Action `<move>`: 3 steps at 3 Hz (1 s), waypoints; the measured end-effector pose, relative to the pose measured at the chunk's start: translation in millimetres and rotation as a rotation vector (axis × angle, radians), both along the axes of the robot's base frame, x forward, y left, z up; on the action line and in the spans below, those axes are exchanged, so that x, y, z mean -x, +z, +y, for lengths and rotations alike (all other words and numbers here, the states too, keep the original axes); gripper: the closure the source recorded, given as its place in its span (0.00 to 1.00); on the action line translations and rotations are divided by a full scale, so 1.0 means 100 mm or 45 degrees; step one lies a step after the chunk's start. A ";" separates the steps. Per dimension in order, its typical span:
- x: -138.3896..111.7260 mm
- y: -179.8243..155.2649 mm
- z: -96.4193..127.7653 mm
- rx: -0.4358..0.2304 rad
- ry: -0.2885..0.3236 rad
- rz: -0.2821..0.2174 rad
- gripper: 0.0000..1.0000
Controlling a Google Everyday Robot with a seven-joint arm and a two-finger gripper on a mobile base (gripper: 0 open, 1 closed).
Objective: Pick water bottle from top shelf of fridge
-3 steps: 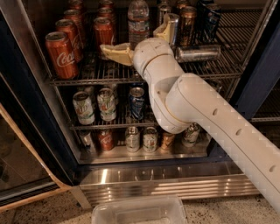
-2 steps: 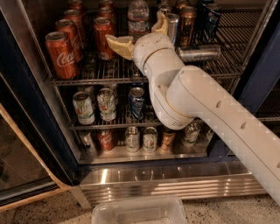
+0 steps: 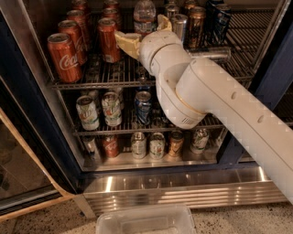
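The gripper is inside the fridge, above the middle of the top shelf; its two tan fingers stand apart, one on each side of the lower part of the water bottle; if they touch it, I cannot tell; the bottle stands upright about midway between the front and back edges of the shelf, about in the middle; red cola cans stand in rows toward the left edge, the nearest one at the front left corner; dark cans are at the back right; the white arm enters from the lower right.
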State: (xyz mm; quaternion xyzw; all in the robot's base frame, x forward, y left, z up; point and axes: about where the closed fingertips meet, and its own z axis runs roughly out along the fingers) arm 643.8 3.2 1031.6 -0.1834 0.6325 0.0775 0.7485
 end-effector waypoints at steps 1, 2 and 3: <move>-0.05 -0.06 -0.04 -0.027 -0.006 0.048 0.27; -0.10 -0.11 -0.06 -0.040 -0.009 0.084 0.31; -0.13 -0.14 -0.07 -0.042 -0.016 0.102 0.40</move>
